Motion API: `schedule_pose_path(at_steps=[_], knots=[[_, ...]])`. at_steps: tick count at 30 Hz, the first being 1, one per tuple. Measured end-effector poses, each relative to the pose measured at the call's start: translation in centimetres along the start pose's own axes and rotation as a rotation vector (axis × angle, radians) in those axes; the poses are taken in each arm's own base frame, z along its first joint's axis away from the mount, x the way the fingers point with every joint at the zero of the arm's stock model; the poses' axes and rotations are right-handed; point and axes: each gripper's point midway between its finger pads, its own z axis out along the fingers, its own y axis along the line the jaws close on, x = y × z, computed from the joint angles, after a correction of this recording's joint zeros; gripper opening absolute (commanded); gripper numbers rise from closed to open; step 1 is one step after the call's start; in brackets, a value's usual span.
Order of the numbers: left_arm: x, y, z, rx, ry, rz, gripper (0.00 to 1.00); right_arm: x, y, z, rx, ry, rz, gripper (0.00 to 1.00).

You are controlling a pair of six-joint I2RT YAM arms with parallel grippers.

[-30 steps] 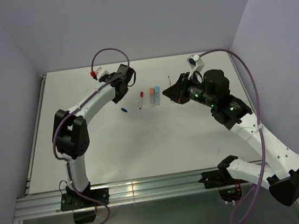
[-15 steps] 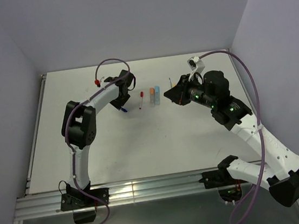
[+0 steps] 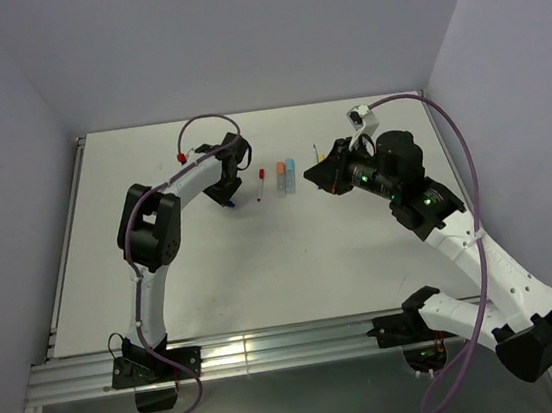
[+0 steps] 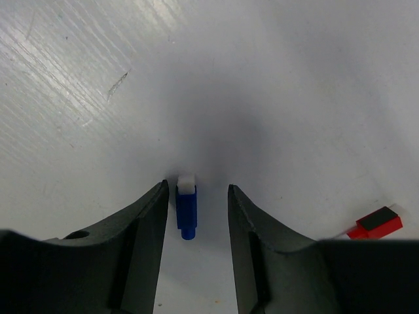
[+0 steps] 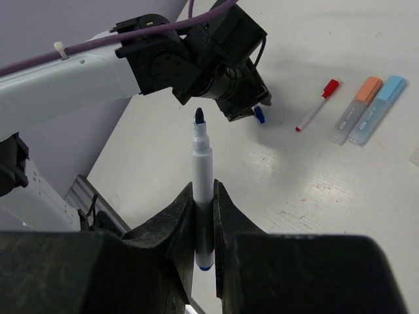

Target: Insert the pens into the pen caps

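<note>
Here, dark blue cap [image 4: 186,212] is straddled on tabletop [image 4: 294,98] by left claw [image 4: 198,193], spread apart. Pen [image 5: 202,160] is clamped by barrel in right claw [image 5: 203,196]. Cap judged light, slippery; mid-body grip advised.

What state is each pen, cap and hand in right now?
Dark blue cap: loose, lying flat on the table.
Left hand: open, fingers either side of that cap, not touching it.
Blue marker: uncapped, tip exposed, gripped by its barrel.
Right hand: shut on that marker.
Red-capped pen: lying flat, red cap on one end.
Orange highlighter: capped, lying flat.
Light blue highlighter: capped, lying beside the orange one.
</note>
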Motion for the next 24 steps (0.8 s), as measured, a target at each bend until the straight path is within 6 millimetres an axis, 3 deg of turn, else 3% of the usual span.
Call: schedule_pose_path(at_steps=[10,18,22,24], knots=[[0.4,0.35,0.38,-0.023,0.013,0.003,0.36,-0.07,-0.09,-0.02,0.0,-0.001,0.002,0.0],[0.59,0.79,0.45,-0.04,0.02,0.016,0.2,0.07,0.11,-0.08,-0.015,0.008,0.003,0.0],[0.67,0.49,0.48,-0.035,0.025,0.018,0.0,0.15,0.28,-0.11,-0.025,0.013,0.003,0.0],[0.7,0.41,0.48,-0.031,0.028,0.024,0.0,0.18,0.34,-0.12,-0.028,0.015,0.003,0.0]])
